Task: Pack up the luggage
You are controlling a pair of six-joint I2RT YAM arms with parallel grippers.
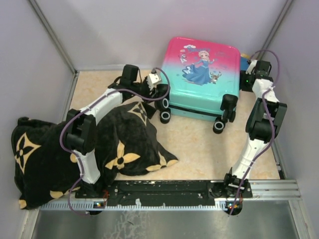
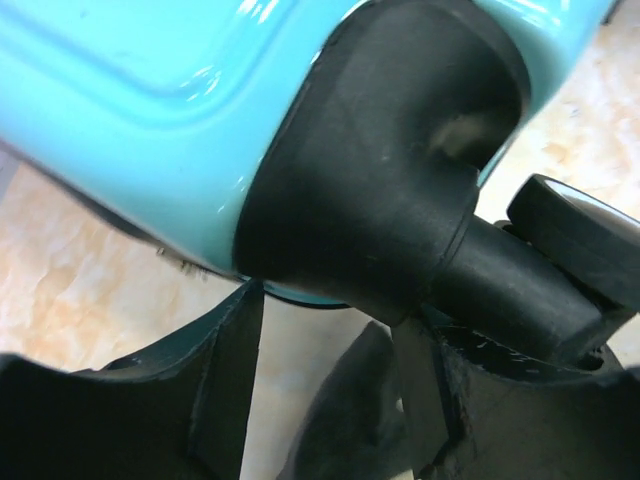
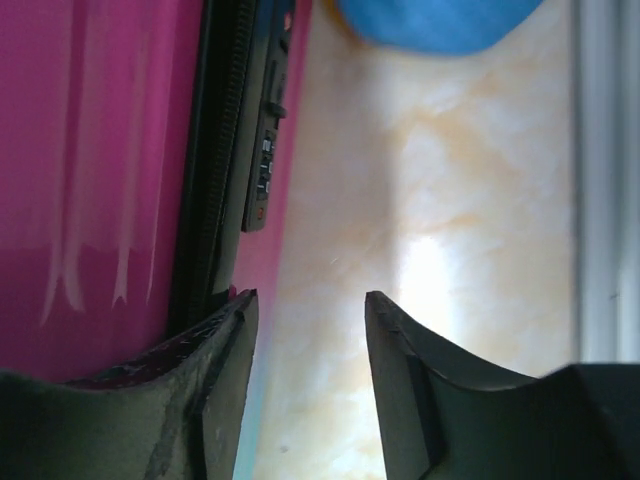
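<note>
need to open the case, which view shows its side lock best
Right wrist: the lock sits close up beside the zip on the luggage. Top external shows only the lid; left wrist only a wheel mount.

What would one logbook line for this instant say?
luggage: shut, flat, print up | blanket: outside it, on table | left gripper: open at wheel mount | right gripper: open beside zipper
</note>
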